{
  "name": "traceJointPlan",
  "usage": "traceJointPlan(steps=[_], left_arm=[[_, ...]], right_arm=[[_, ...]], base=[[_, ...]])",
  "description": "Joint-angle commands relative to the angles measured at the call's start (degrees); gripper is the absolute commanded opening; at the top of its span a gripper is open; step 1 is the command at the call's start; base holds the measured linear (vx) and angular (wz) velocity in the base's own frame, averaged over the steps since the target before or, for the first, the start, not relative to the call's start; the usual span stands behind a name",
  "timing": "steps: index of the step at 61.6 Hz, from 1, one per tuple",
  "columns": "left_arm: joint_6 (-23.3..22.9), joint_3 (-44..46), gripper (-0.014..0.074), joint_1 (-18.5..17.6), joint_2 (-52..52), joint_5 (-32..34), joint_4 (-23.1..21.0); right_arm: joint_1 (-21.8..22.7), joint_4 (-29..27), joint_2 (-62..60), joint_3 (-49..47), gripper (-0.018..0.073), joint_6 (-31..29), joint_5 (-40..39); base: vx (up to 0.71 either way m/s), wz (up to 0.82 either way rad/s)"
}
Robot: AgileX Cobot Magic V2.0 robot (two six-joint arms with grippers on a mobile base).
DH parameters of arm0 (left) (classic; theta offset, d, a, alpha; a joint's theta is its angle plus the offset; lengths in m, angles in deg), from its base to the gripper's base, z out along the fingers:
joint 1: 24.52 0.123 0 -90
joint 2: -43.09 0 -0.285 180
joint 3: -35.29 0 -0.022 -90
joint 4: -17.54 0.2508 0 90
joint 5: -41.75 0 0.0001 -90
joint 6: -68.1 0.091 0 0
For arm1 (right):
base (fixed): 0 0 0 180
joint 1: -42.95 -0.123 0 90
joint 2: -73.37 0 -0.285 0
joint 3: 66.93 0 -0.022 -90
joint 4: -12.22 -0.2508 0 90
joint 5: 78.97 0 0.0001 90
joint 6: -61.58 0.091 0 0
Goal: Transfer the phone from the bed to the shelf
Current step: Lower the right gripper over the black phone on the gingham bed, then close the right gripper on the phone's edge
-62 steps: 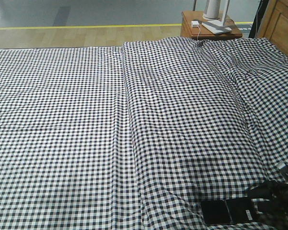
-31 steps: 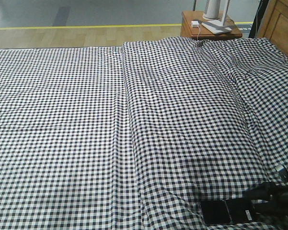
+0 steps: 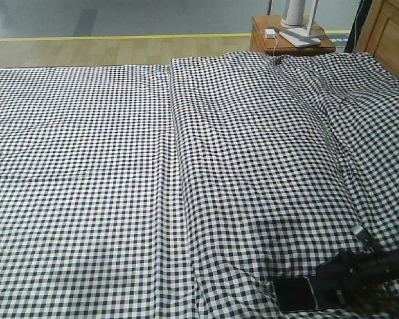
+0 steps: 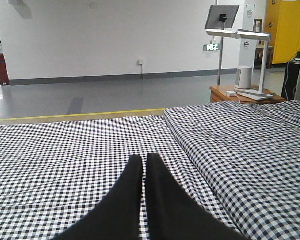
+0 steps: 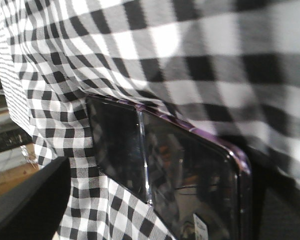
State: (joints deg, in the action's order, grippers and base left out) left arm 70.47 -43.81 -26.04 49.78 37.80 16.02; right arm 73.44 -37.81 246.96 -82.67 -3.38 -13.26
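One phone [image 3: 296,294] on checked bed [image 3: 119,166]

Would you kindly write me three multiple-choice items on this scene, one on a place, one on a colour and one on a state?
1. Where in the front view does the phone lie?
A) far left edge
B) bottom right corner
C) dead centre

2. What colours does the bed show?
A) plain blue
B) red stripes
C) black-and-white check

3. How do the jaws of the left gripper stand?
A) shut, empty
B) wide open
C) clamped on the phone

Answers:
1 B, it sits at the bottom right of that view.
2 C, small checks cover it everywhere.
3 A, the left wrist view shows the fingers pressed together with nothing between.
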Motion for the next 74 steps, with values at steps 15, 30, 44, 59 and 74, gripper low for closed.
traceJointPlan(steps=[15, 30, 44, 59, 74], left_arm=[[-0.50, 1.38, 0.0001, 0.11, -0.45, 4.32, -0.60], [-0.50, 1.38, 0.0001, 0.11, -0.45, 4.32, -0.60], [-0.50, 1.38, 0.0001, 0.11, -0.45, 4.32, -0.60], [-0.50, 1.38, 0.0001, 0.11, -0.45, 4.32, -0.60], [-0.50, 1.38, 0.0001, 0.11, -0.45, 4.32, -0.60]], right_arm=[[-3.04, 1.93, -2.85, -0.35, 0.0507, 1.68, 8.12], [-2.86, 4.34, -2.85, -0.35, 0.0199, 2.19, 8.12], [-2.86, 4.61, -4.78, -0.21, -0.0013, 1.97, 8.13], [-2.91, 4.54, -9.99, -0.17, -0.0004, 2.76, 8.18], [-2.91, 0.99, -18.76, 5.64, -0.0004, 0.38, 8.18]], base=[[0.00, 0.00], [0.00, 0.00], [0.00, 0.00], [0.00, 0.00], [0.00, 0.00]])
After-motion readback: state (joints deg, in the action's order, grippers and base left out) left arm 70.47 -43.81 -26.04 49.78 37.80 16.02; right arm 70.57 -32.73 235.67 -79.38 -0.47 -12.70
